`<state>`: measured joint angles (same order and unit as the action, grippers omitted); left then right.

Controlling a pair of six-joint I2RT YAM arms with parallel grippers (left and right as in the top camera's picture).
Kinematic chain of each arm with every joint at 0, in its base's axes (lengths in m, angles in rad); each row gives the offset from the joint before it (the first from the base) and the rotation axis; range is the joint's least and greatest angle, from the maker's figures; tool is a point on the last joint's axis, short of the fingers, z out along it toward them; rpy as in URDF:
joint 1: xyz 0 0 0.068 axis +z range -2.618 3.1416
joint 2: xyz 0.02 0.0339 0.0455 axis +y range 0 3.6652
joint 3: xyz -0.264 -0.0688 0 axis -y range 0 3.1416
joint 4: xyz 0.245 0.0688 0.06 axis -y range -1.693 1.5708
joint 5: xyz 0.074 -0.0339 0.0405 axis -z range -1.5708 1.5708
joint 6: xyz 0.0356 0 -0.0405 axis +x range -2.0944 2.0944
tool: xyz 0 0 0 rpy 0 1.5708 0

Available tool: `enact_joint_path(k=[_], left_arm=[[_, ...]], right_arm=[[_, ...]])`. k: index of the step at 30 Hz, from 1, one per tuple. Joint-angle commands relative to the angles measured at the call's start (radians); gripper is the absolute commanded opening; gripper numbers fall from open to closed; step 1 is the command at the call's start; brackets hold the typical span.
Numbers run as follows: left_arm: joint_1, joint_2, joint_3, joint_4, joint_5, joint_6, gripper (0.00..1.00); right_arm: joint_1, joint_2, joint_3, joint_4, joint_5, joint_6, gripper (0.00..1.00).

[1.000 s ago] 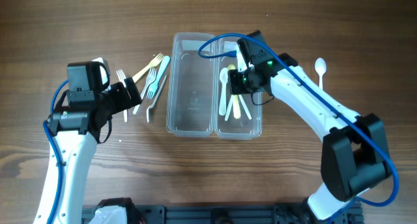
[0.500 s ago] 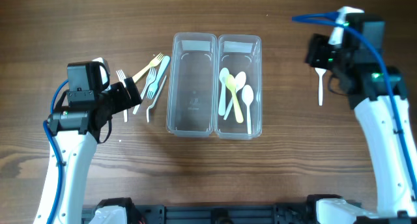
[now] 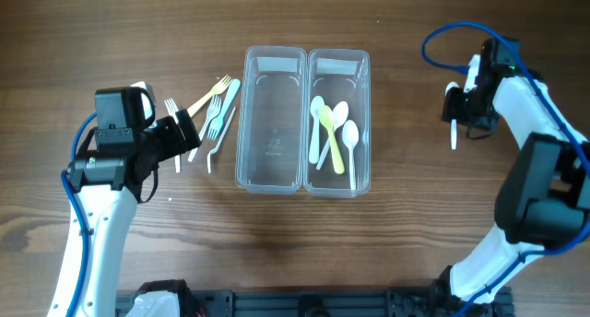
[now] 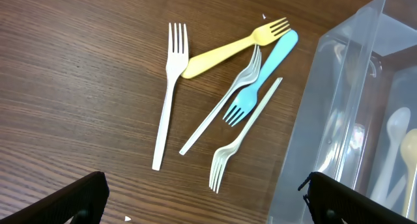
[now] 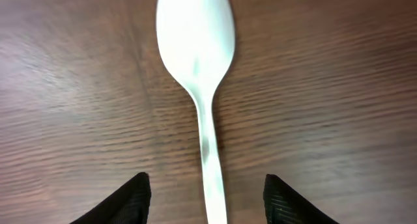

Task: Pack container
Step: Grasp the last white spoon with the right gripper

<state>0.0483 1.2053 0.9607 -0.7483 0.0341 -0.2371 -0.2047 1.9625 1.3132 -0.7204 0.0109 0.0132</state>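
A clear two-compartment container (image 3: 275, 183) stands at the table's middle. Its right compartment holds several spoons (image 3: 334, 133); its left compartment is empty. Several plastic forks (image 3: 208, 119) lie left of it, also in the left wrist view (image 4: 228, 94). A white spoon (image 3: 453, 133) lies on the table at the right; in the right wrist view (image 5: 199, 48) its handle runs between the fingers. My right gripper (image 5: 207, 201) is open, low over that spoon, fingers on either side of the handle. My left gripper (image 4: 207, 198) is open and empty, above the table near the forks.
The container's wall (image 4: 339, 120) fills the right of the left wrist view. Bare wood table surrounds the white spoon in the right wrist view.
My right arm left the container's right compartment, swung right and came down over the white spoon. A spoon now lies in the compartment that it held. The left arm has not moved.
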Motion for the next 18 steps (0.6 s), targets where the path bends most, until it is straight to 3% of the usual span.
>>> enact_joint_path(k=[1, 5, 7, 9, 13, 18], left_arm=[[0.006, 0.001, 0.018, 0.002, -0.002, 0.02, 1.0], [0.006, 0.001, 0.018, 0.002, -0.002, 0.02, 1.0], [0.006, 0.001, 0.018, 0.002, -0.002, 0.02, 1.0], [0.006, 0.001, 0.018, 0.002, -0.002, 0.02, 1.0], [0.006, 0.001, 0.018, 0.002, -0.002, 0.02, 1.0], [0.006, 0.001, 0.018, 0.002, -0.002, 0.02, 1.0]], right_arm=[[0.0, 0.047, 0.006, 0.003, -0.027, -0.013, 0.49], [0.0, 0.079, 0.006, 0.007, -0.027, -0.01, 0.42], [0.0, 0.089, 0.006, 0.007, -0.027, -0.011, 0.34], [0.0, 0.097, 0.005, 0.004, -0.027, -0.01, 0.19], [0.0, 0.105, 0.004, -0.011, -0.055, -0.009, 0.06], [0.0, 0.102, 0.004, -0.022, -0.145, -0.01, 0.04]])
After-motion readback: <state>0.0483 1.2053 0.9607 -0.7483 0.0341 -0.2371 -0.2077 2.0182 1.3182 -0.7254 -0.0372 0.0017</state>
